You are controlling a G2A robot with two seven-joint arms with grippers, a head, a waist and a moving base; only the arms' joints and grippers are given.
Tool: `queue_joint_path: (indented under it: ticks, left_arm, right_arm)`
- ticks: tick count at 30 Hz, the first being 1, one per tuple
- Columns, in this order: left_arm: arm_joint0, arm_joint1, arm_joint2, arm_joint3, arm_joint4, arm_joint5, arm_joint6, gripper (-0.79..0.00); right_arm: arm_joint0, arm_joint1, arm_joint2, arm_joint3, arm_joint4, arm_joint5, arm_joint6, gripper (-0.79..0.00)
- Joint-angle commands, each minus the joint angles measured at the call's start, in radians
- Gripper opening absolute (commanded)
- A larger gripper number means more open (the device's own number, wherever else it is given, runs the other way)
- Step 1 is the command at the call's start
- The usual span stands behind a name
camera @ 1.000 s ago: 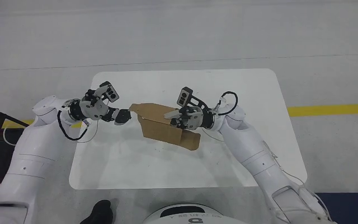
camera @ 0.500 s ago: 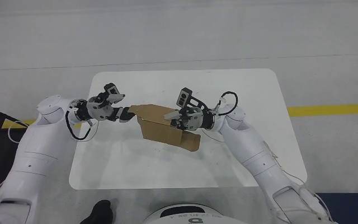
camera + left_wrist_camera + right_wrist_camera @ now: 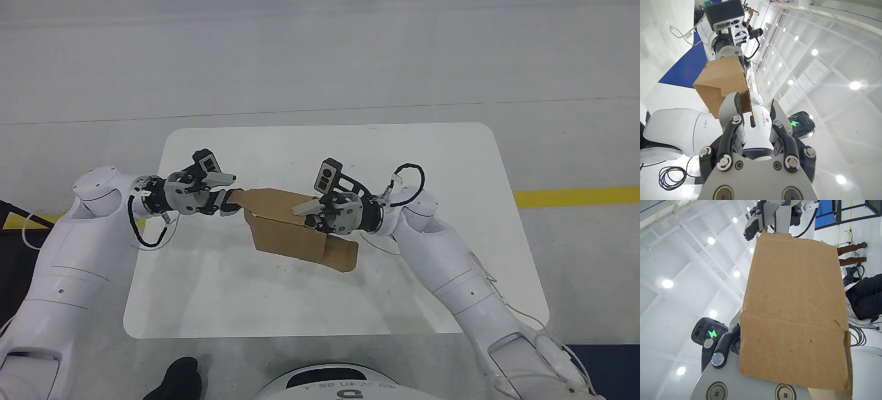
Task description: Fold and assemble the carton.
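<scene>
The near edge of the counter lies well apart from the work, so both forearms have room to drop or swing there. Over the counter's middle, somewhat toward its left edge, the carton sits tilted, a brown sleeve only partly opened. The right gripper is clamped on the carton's right end, and in the right wrist view the cardboard covers most of it. The left gripper stood apart from the carton a second ago. It has since closed in and turned, and its fingers now stand partly open around the ragged edge of the left flap, which lies close against one finger and is not yet pinched. The carton itself has hardly shifted. Judging from this, the flap is lined up for a grasp, and folding it inward looks like the next step. Beyond the carton, the far edge and the right edge are both well apart, leaving open room to swing flaps outward.
</scene>
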Motion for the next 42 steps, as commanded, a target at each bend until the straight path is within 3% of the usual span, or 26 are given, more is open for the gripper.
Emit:
queue_joint_path:
  ticks: [1, 27, 32, 37, 42]
  left_arm:
    - [-0.006, -0.003, 0.004, 0.005, 0.002, -0.001, 0.003, -0.437]
    - [-0.039, -0.027, 0.045, -0.008, 0.044, 0.011, -0.005, -0.425]
    - [-0.032, -0.021, 0.02, 0.008, 0.051, 0.003, -0.015, -0.403]
    - [-0.006, -0.002, -0.013, -0.018, 0.032, 0.004, -0.015, -0.357]
    - [0.02, 0.018, -0.027, -0.055, -0.005, 0.009, -0.015, -0.36]
  right_arm:
    - [0.002, 0.0, -0.003, 0.001, 0.0, 0.001, -0.002, -0.785]
    - [0.024, 0.004, -0.037, 0.019, 0.014, 0.005, 0.0, -0.785]
    - [0.024, 0.006, -0.035, 0.019, 0.018, 0.0, 0.0, -0.785]
    - [0.021, 0.009, -0.033, 0.014, 0.02, -0.001, -0.002, -0.785]
    - [0.021, 0.01, -0.039, 0.009, 0.018, 0.002, -0.008, -0.785]
